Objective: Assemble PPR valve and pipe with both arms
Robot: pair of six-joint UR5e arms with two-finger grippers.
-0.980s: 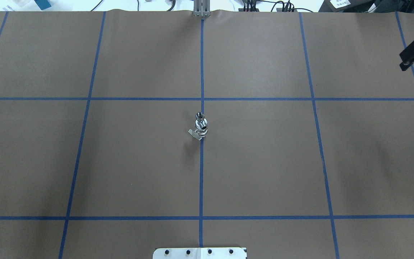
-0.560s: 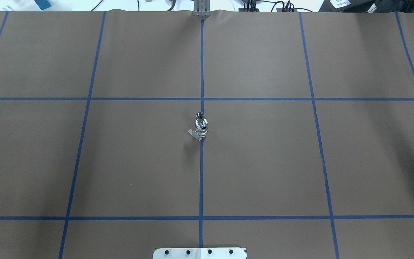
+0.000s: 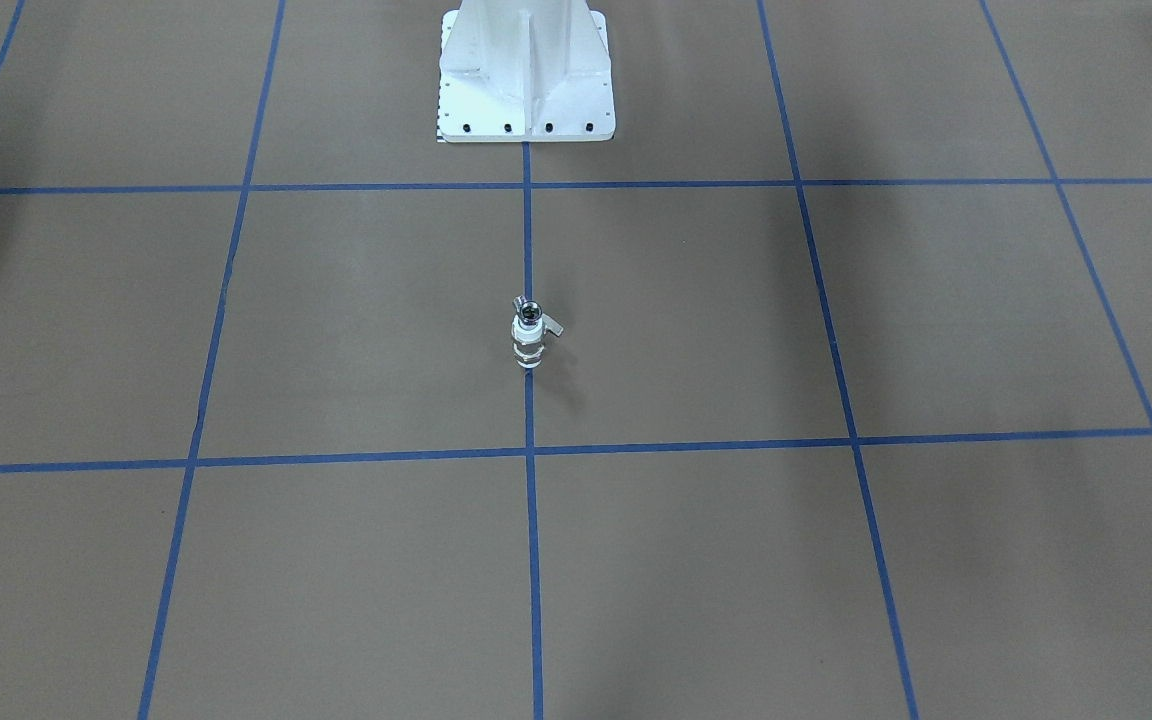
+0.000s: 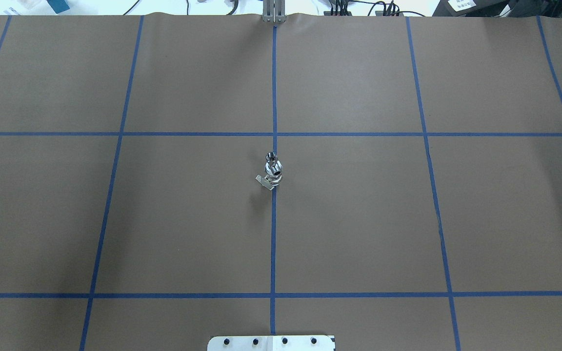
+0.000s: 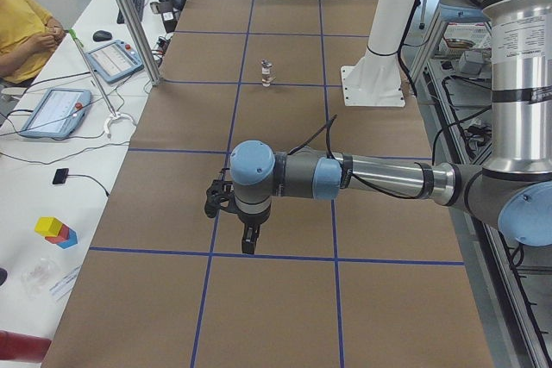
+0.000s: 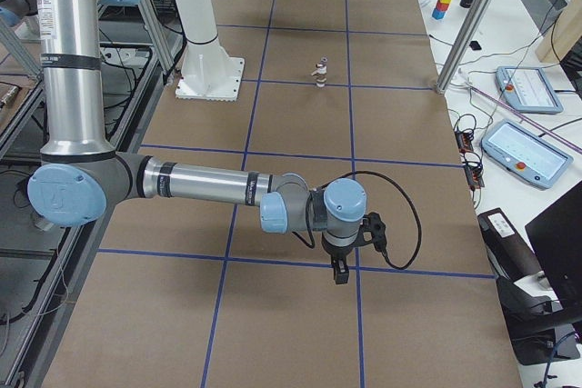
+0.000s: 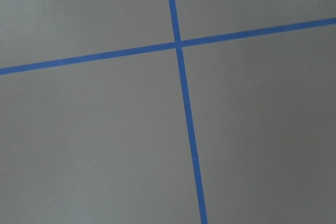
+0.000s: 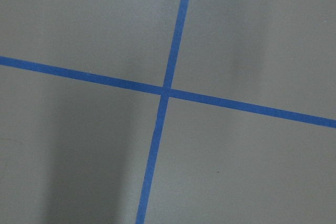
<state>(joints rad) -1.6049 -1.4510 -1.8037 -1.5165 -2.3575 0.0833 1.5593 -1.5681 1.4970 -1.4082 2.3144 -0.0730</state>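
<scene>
The PPR valve stands upright on the blue centre line in the middle of the table, white with metal bands, its grey lever sticking out on the robot's side. The shiny pipe sits on top of it as one stack. Nothing touches the stack. My left gripper hangs over the table's left end, far from the valve, and shows only in the exterior left view. My right gripper hangs over the right end, seen in the exterior right view and at the top edge of the exterior left view. I cannot tell whether either is open or shut.
The white pedestal stands behind the valve on the robot's side. Blue tape lines grid the brown table. A person in yellow sits at a side desk with tablets. Aluminium posts rise at the table's far edge.
The right gripper, at the overhead view's right edge a second ago, has drawn back out of that view. The valve and pipe have not moved.
</scene>
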